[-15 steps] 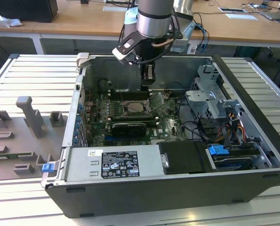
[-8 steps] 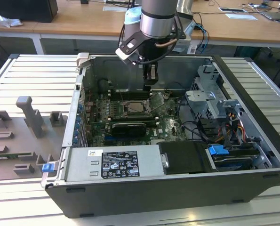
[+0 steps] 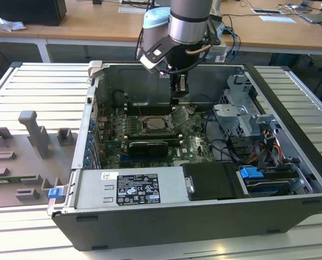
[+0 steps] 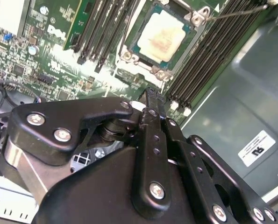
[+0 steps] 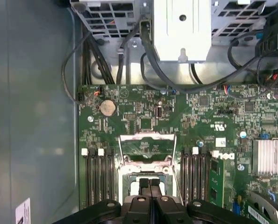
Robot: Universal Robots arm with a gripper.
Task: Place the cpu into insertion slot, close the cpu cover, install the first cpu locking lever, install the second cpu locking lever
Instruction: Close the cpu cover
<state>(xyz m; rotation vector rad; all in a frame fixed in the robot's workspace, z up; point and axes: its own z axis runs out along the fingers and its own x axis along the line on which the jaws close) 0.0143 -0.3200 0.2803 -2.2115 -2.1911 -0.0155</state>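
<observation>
Cpu (image 4: 164, 35) and gripper (image 4: 151, 96) are close: the gripper, fingers pressed together on nothing, hangs just above the chip. The cpu lies flat in the insertion slot (image 4: 193, 21), pale metal top up. Beyond it the cpu cover (image 5: 146, 136) stands tilted open, with memory slots (image 5: 97, 175) either side on the green board (image 5: 143, 107), inside an open computer case (image 3: 150, 227). Likely light, stiff and smooth-topped with delicate contacts; best held by opposite edges.

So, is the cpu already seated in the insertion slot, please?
Yes, in the second wrist view the cpu lies flat inside the rim of the insertion slot, pale metal top showing.
</observation>
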